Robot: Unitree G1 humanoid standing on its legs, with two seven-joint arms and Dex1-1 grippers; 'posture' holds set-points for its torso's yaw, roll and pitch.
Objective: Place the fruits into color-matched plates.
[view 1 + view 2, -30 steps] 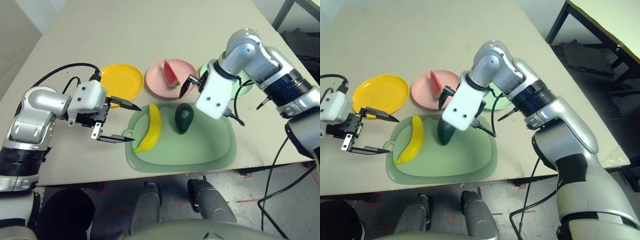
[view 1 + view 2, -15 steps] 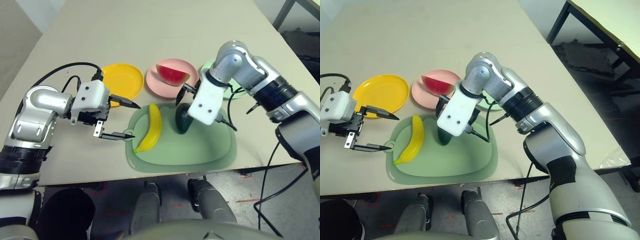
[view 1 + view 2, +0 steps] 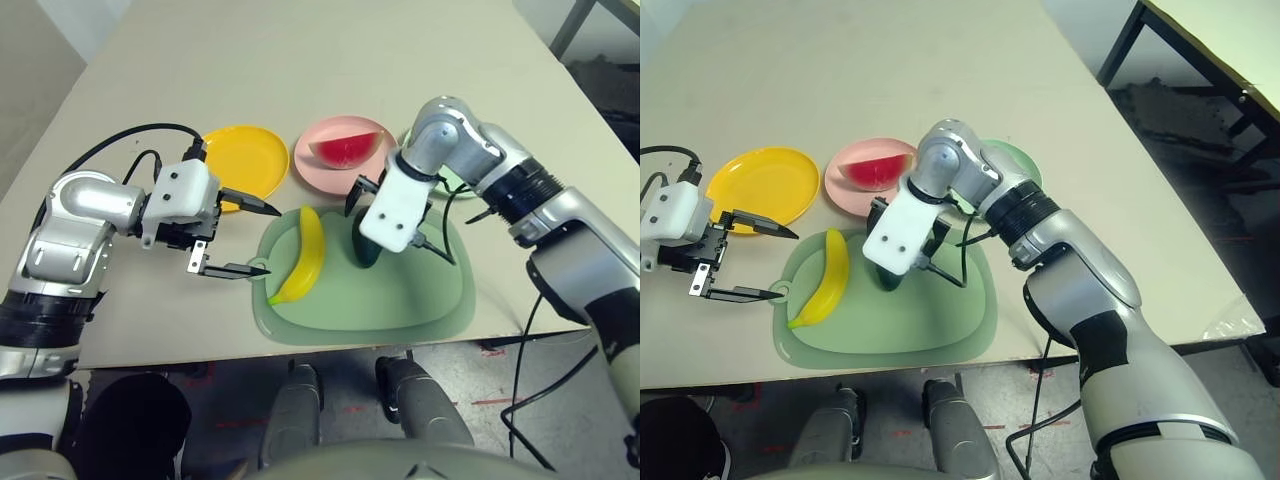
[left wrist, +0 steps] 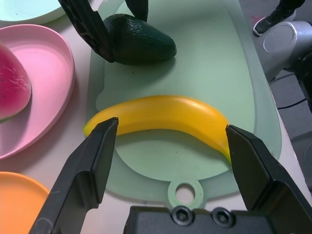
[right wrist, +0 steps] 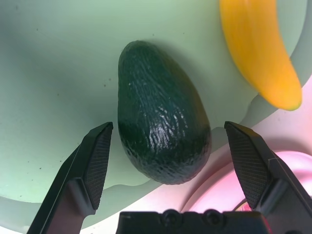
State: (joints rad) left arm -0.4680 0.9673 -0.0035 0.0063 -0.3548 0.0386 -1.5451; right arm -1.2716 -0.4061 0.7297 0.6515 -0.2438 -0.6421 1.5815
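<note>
The right gripper [image 5: 165, 146] has its fingers spread wide around the avocado [image 5: 161, 139] to grab it, while the left gripper [image 3: 235, 240] waits open by the banana [image 3: 303, 255]

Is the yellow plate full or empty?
Empty: the yellow plate holds nothing, and the banana lies on the cutting board.

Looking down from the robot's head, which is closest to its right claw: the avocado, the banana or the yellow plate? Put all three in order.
From the right claw, nearest first:
1. Avocado: directly under the claw, between its open fingers, on the cutting board.
2. Banana: on the board, toward the robot's left.
3. Yellow plate: farthest, off the board, further left.
</note>
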